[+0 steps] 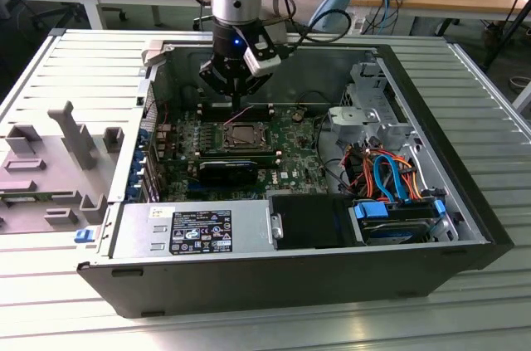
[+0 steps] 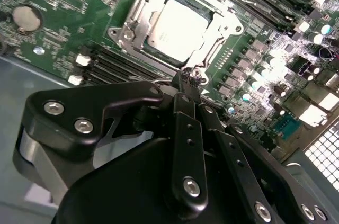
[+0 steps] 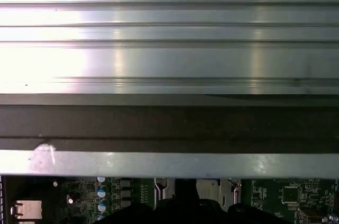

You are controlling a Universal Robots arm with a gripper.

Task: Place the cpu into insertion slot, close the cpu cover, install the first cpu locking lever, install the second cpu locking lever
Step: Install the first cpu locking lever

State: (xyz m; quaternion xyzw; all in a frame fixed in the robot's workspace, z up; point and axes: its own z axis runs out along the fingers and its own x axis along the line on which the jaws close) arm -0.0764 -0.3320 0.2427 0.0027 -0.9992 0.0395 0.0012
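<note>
Cpu (image 2: 177,28): seated flat in the insertion slot (image 2: 139,8), silvery top showing.
Cpu cover (image 2: 220,20): down around the chip, framing it.
Gripper (image 2: 192,77): fingers pinched together, tips at the cover's edge, holding nothing.
Room: case wall (image 1: 274,56) just behind; green board (image 1: 294,156) open around the socket.

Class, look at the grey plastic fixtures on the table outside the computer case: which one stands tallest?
The tall grey upright post, on the exterior view's left beside the computer case, rises well above the low grey blocks around it.
</note>
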